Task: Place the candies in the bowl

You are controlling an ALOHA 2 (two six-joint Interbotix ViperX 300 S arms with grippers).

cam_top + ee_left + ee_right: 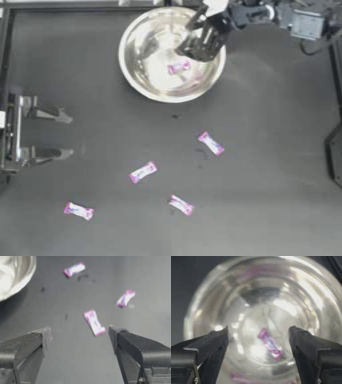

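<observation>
the right gripper (199,44) has two dark, nearly black jaws, long and narrow from above, and behind them sits a blocky grey and silver wrist housing (300,22) with a pale, whitish piece just beside the jaw base. in its own wrist view each jaw is a thick black wedge that narrows to a blunt tip, with a small screw low near each jaw's root. the left gripper (59,135) has paler grey fingers, tapered toward the tips, fixed to a dark vertical bar with light brackets behind them. close up its jaws are matte charcoal with a lighter bevelled edge at the tips.
</observation>
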